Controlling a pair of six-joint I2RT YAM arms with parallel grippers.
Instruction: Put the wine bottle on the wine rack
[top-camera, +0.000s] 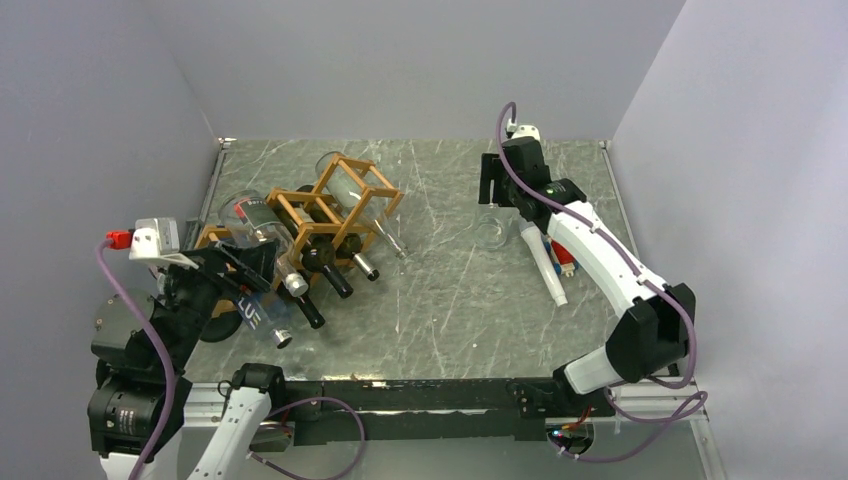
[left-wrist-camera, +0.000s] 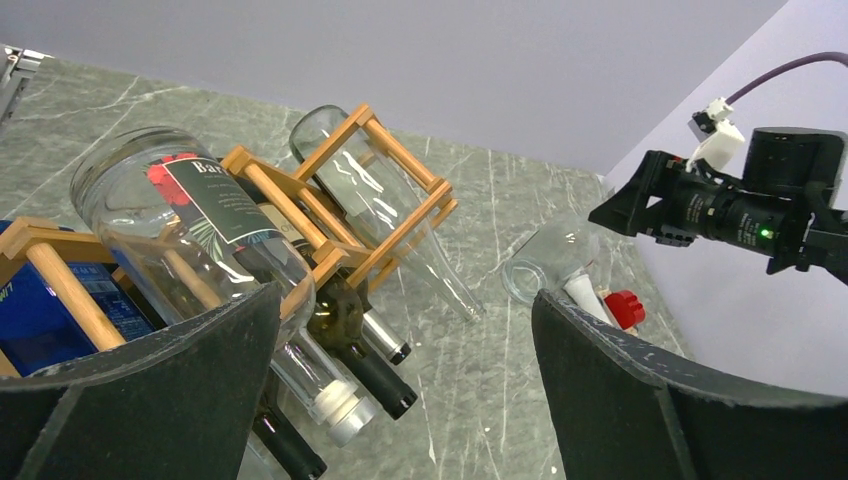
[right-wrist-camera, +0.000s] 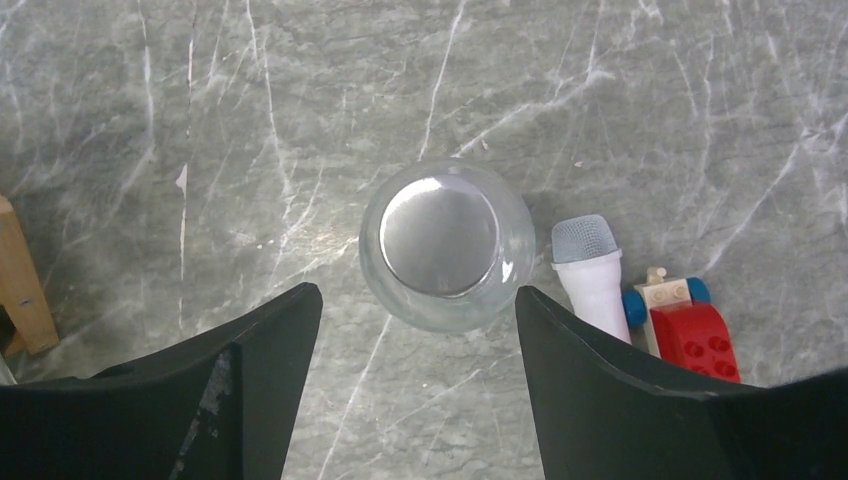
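The wooden wine rack (top-camera: 335, 205) stands at the left of the table with several bottles lying in its cells, necks pointing to the near right. In the left wrist view the rack (left-wrist-camera: 395, 160) holds a clear bottle with a dark label (left-wrist-camera: 200, 215), dark bottles (left-wrist-camera: 375, 375) and a clear bottle (left-wrist-camera: 385, 215) in the top cell. My left gripper (top-camera: 250, 272) is open and empty (left-wrist-camera: 408, 300) at the rack's near-left end, its left finger beside the labelled bottle. My right gripper (top-camera: 488, 205) is open (right-wrist-camera: 418, 295) above a clear glass jar (right-wrist-camera: 445, 245).
A blue-labelled bottle (top-camera: 255, 318) lies at the rack's near end. The glass jar (top-camera: 490, 232), a white toy microphone (top-camera: 545, 265) and a red toy car (top-camera: 566, 258) lie at the right. Grey walls enclose the table.
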